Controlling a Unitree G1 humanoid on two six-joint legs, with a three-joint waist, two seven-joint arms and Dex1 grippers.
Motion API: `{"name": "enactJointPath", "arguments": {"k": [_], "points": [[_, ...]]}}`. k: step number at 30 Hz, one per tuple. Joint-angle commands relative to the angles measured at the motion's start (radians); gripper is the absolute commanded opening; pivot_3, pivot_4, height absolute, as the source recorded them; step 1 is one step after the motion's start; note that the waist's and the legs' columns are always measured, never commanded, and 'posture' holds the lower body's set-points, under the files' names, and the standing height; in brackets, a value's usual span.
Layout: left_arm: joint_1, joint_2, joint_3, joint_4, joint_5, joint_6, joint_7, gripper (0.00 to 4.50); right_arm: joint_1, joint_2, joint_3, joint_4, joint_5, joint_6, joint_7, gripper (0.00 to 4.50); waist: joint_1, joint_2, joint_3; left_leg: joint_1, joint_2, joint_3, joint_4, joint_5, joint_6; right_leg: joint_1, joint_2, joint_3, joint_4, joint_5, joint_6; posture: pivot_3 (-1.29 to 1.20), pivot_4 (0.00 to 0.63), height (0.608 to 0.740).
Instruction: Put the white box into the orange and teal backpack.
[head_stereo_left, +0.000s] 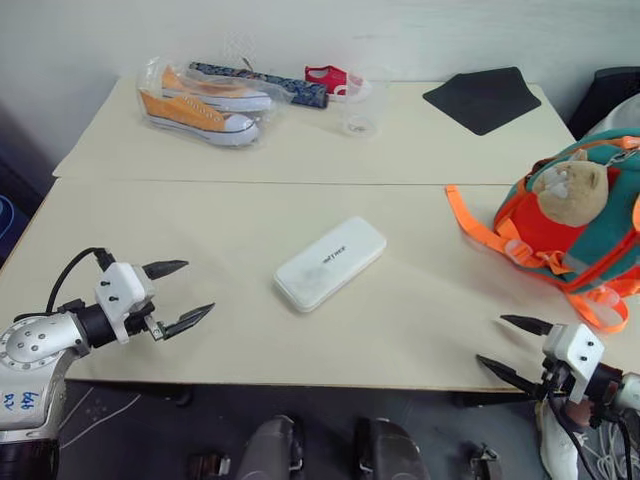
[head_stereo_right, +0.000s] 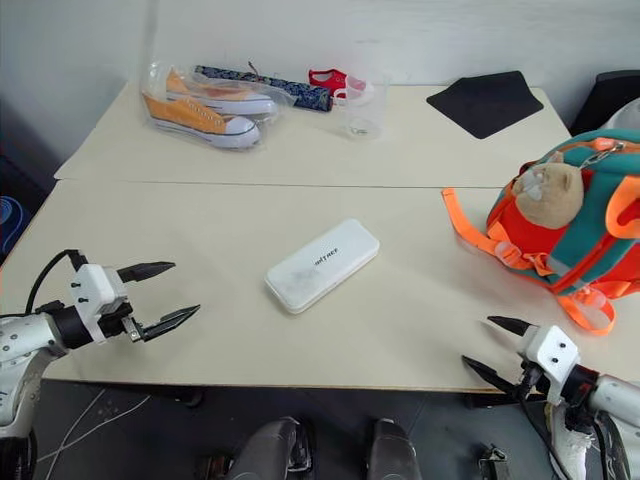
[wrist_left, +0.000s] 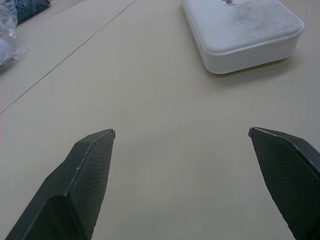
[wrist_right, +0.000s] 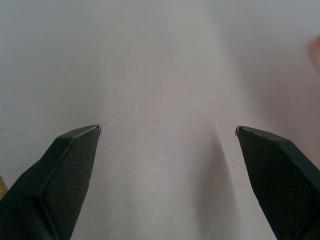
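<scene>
A: Where is the white box (head_stereo_left: 330, 263) lying right now?

B: It's lying flat mid-counter (head_stereo_left: 240, 215), well apart from the orange and teal backpack (head_stereo_left: 580, 225) sitting at the right edge. The left hand (head_stereo_left: 178, 296) and the right hand (head_stereo_left: 512, 346) are both hovering with fingers spread, gripping nothing.

A: What's worrying you?

B: The box looks slick and low; fingers could be skidding off it. The backpack's opening isn't visible, so insertion may be snagging on straps.
</scene>
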Motion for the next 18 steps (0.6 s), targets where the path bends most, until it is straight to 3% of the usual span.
{"name": "enactJointPath", "arguments": {"k": [1, 5, 6, 8, 11, 15, 18], "points": [[0.028, 0.025, -0.01, -0.058, -0.028, 0.035, -0.037, 4.5, -0.04, 0.011, 0.011, -0.054, 0.008, 0.016, -0.025, 4.43, -0.008, 0.0, 0.0, 0.0, 0.0, 0.0, 0.0, 0.0, 0.0, 0.0, 0.0, 0.0, 0.0, 0.0, 0.0, 0.0, 0.15, 0.74], [0.057, 0.012, 0.026, -0.106, -0.07, 0.102, -0.01, 4.5, -0.147, 0.048, 0.032, -0.107, 0.07, 0.148, -0.088, 4.43, -0.012, 0.0, 0.0, 0.0, 0.001, 0.0, -0.001, 0.0, -0.001, -0.001, 0.0, 0.0, 0.0, 0.0, 0.0, 0.0, 0.15, 0.74], [0.073, 0.004, 0.027, -0.115, -0.053, 0.105, 0.014, 4.5, -0.233, 0.095, 0.058, -0.119, 0.102, 0.224, -0.146, 4.43, -0.013, 0.0, 0.0, 0.0, 0.001, 0.0, 0.0, 0.0, -0.001, -0.001, 0.0, 0.0, 0.0, 0.0, 0.0, 0.0, 0.15, 0.74], [0.089, -0.017, 0.014, -0.131, -0.01, 0.097, 0.064, 4.12, -0.357, 0.155, 0.104, -0.124, 0.115, 0.316, -0.218, 4.5, -0.028, 0.0, 0.0, 0.0, 0.001, 0.0, 0.0, 0.0, -0.001, -0.001, 0.0, 0.0, 0.0, 0.0, 0.0, 0.0, 0.15, 0.74], [0.09, -0.116, -0.009, -0.229, -0.034, 0.19, 0.204, 3.35, -0.512, 0.203, 0.188, -0.069, 0.004, 0.335, -0.275, 3.91, -0.032, 0.001, 0.001, 0.0, 0.002, 0.0, 0.0, 0.0, -0.001, -0.002, 0.0, -0.001, 0.001, 0.0, -0.001, 0.0, 0.15, 0.74], [0.117, -0.239, -0.077, -0.397, -0.045, 0.248, 0.318, 2.14, -0.687, 0.233, 0.278, -0.013, -0.138, 0.385, -0.394, 2.6, -0.014, 0.001, 0.001, -0.003, 0.001, -0.002, 0.001, 0.0, -0.002, -0.002, 0.001, -0.001, 0.003, 0.0, -0.001, 0.0, 0.15, 0.74], [0.153, -0.275, -0.122, -0.46, -0.017, 0.299, 0.376, 1.22, -0.741, 0.228, 0.336, 0.024, -0.228, 0.377, -0.418, 1.62, -0.011, 0.0, 0.0, -0.004, 0.001, -0.001, 0.003, 0.001, 0.003, -0.001, 0.002, -0.001, 0.003, 0.0, -0.001, 0.0, 0.15, 0.74]]}}
